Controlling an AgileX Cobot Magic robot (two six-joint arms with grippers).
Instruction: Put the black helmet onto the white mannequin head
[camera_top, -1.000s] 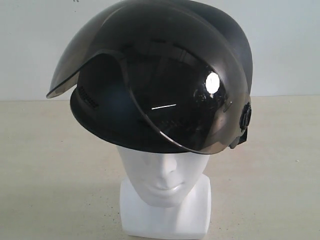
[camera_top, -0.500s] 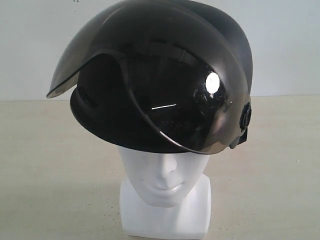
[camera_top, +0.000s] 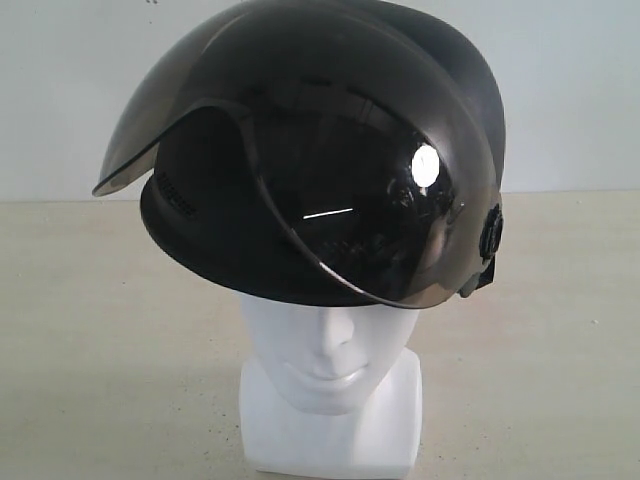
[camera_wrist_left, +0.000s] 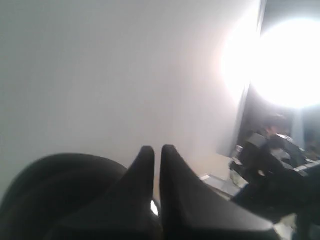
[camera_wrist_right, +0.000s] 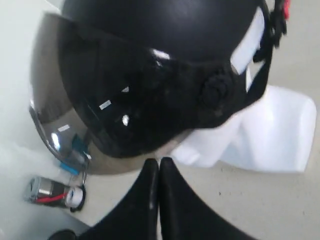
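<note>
Black helmet (camera_top: 330, 150) rests on white mannequin head (camera_top: 330, 350), which carries it, probably why left gripper (camera_wrist_left: 157, 150) and right gripper (camera_wrist_right: 159, 162), 2 pinched-together pairs, grip nothing.

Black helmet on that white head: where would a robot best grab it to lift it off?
Probably the lower rim of the black helmet, pinched from either side, from below. The dome is smooth and wide, the tinted visor covers the front, and only the rim offers a thin edge.

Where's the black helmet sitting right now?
In the centre of the exterior view, the black helmet sits on top of the white mannequin head, covering its forehead and eyes.
</note>
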